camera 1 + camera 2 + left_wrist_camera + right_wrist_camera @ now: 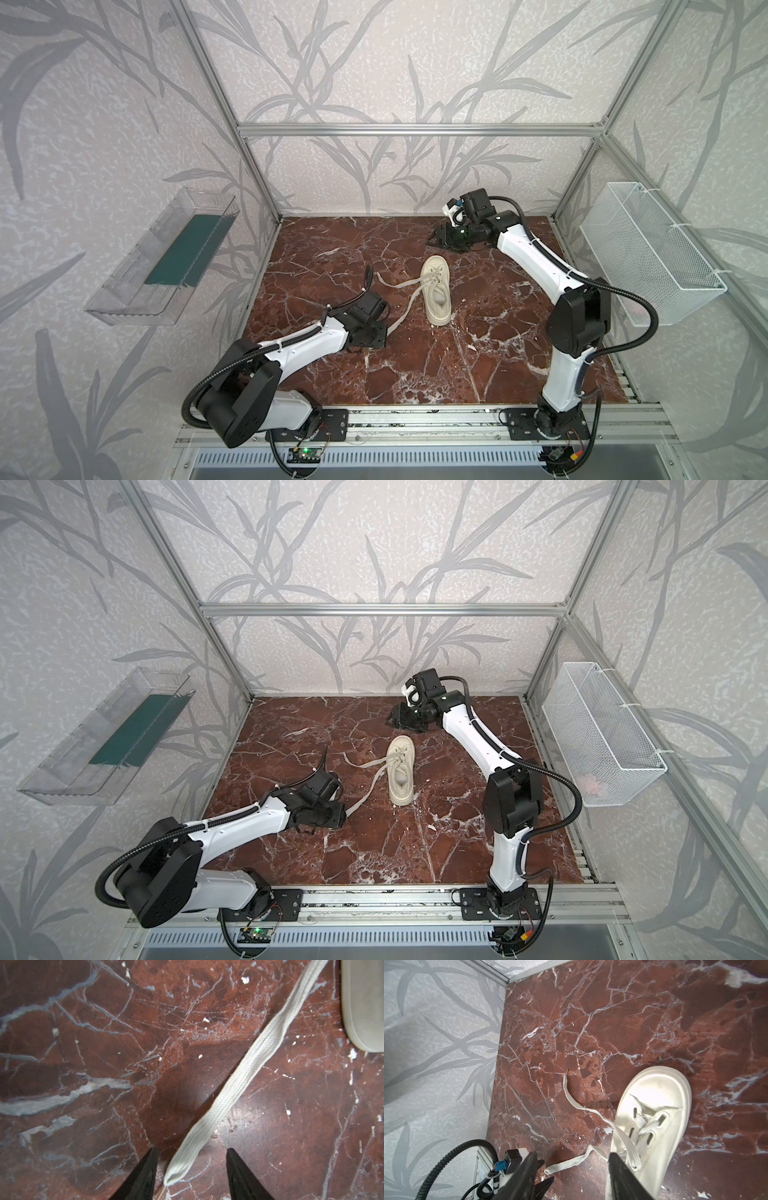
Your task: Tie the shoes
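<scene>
The cream sneaker (435, 291) stands on its sole about the middle of the red marble table (457, 374), and its long axis goes from the toe, which looks to the far wall, to the heel, which looks to the arm bases. The laces are not tied. Both lie loose on the left side of the shoe: the short lace tail (395, 286) curls away to the left, and the long lace tail (409, 309) goes diagonally toward the front and the left, straight to the left gripper (191, 1150). In the left wrist view this tail lies flat on the marble. Its end is between the two black fingers, closer to one of them, and the jaws stand apart and pinch nothing yet. The right gripper (572, 1153) hangs beyond the toe at the far side, also with its jaws apart and empty, and it looks down on the toe and the eyelets. I judge that the left arm is the nearer one for the next move. It needs only to go down and close across the width of the lace.
</scene>
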{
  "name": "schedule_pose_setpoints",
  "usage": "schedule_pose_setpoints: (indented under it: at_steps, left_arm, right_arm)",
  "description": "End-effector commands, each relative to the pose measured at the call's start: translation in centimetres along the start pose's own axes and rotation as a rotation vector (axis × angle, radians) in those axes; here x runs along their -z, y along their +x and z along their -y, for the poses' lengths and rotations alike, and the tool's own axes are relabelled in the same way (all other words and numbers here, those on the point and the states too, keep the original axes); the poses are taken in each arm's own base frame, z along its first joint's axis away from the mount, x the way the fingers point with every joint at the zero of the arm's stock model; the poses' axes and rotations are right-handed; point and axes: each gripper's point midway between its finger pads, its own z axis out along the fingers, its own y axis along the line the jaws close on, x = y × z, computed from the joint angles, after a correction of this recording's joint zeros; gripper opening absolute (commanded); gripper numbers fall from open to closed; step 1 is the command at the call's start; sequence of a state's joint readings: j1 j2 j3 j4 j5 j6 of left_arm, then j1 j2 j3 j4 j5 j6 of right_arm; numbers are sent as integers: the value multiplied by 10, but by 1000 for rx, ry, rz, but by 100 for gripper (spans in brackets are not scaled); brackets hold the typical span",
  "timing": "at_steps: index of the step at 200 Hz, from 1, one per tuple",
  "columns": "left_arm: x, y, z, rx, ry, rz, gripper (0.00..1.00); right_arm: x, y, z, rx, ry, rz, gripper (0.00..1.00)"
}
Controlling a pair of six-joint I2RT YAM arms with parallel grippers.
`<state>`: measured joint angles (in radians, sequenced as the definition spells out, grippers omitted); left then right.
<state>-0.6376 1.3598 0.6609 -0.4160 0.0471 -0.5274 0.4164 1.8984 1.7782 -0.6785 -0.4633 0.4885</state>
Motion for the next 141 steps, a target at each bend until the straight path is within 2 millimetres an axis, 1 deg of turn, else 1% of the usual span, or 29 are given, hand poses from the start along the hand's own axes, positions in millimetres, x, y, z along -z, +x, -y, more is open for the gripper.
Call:
schedule_pose_setpoints:
  at_steps: [1, 24, 54, 71, 93, 104, 112, 115, 141]
  left_arm:
    - [1, 0, -8, -3, -78, -8, 50]
    - [-4, 1, -5, -7, -86, -20, 48]
    - [-8, 3, -3, -15, -110, -38, 41]
    - [-9, 4, -5, -14, -135, -45, 35]
    - [-10, 7, -13, 3, -190, -59, 27]
    - [-11, 7, -15, 8, -210, -62, 20]
    - [-11, 7, -16, 10, -219, -65, 17]
    - [-11, 7, -16, 11, -222, -67, 16]
    - [-9, -3, -5, 17, -181, -43, 5]
  right_arm:
    - [17, 1, -10, 47, -24, 33, 56]
    - [23, 4, -3, 43, -18, 35, 56]
    - [32, 6, 3, 42, -9, 42, 55]
    - [37, 8, 7, 39, -2, 47, 55]
    - [44, 10, 10, 39, 4, 58, 55]
    - [48, 11, 11, 38, 5, 64, 54]
    - [46, 14, 15, 31, 10, 57, 54]
    - [55, 13, 10, 40, 3, 75, 54]
    - [65, 20, 11, 41, 11, 89, 54]
